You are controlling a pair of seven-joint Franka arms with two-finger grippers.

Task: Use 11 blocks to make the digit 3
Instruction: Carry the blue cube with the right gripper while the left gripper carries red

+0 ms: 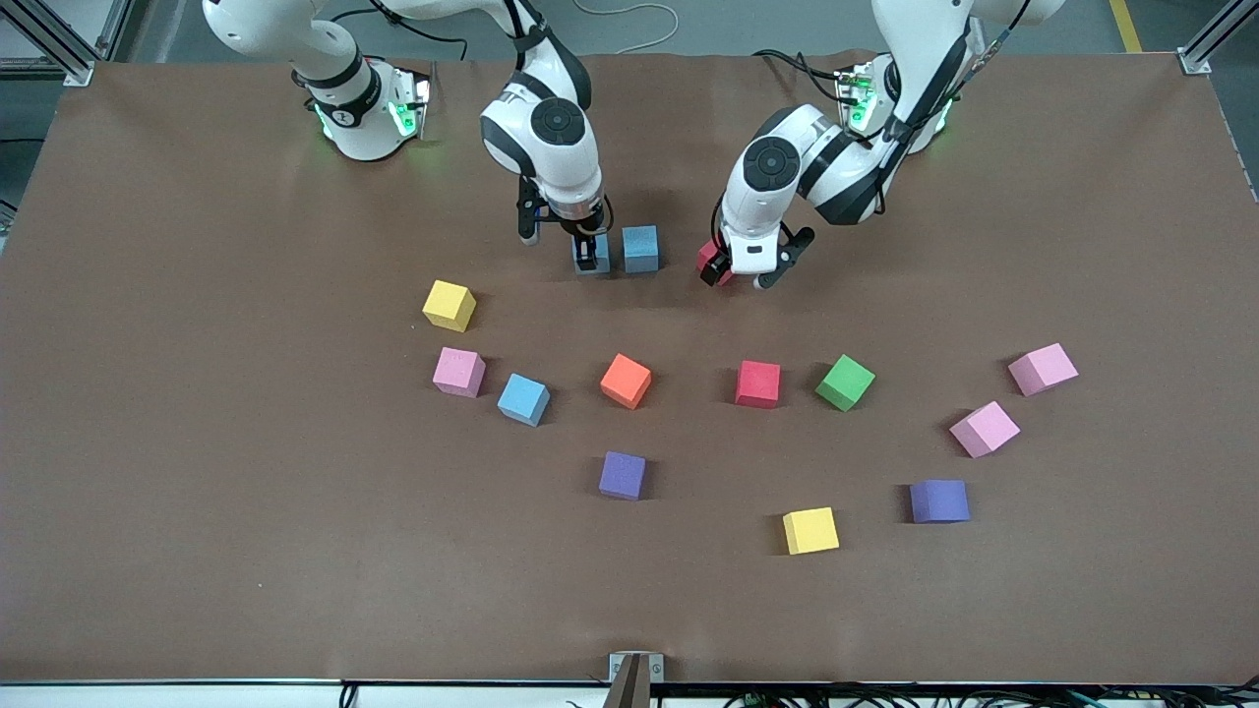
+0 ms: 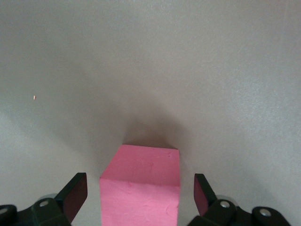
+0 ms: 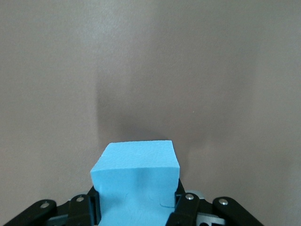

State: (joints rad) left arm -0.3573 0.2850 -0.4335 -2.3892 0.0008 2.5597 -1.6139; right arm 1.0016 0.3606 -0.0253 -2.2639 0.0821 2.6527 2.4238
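My right gripper [image 1: 590,254] is shut on a light blue block [image 3: 136,176], low at the table right beside a second light blue block [image 1: 640,249]. My left gripper [image 1: 736,275] is open, its fingers on either side of a red block [image 1: 710,261] with a gap on each side; the block [image 2: 141,188] rests on the table. Loose blocks lie nearer the front camera: yellow [image 1: 449,305], pink [image 1: 459,372], light blue [image 1: 523,398], orange [image 1: 627,381], red [image 1: 758,383], green [image 1: 845,382], purple [image 1: 623,475], yellow [image 1: 810,530].
Toward the left arm's end lie two more pink blocks [image 1: 1043,369] [image 1: 984,429] and a second purple block [image 1: 939,501]. The brown table [image 1: 197,492] is bare toward the right arm's end and along its front edge.
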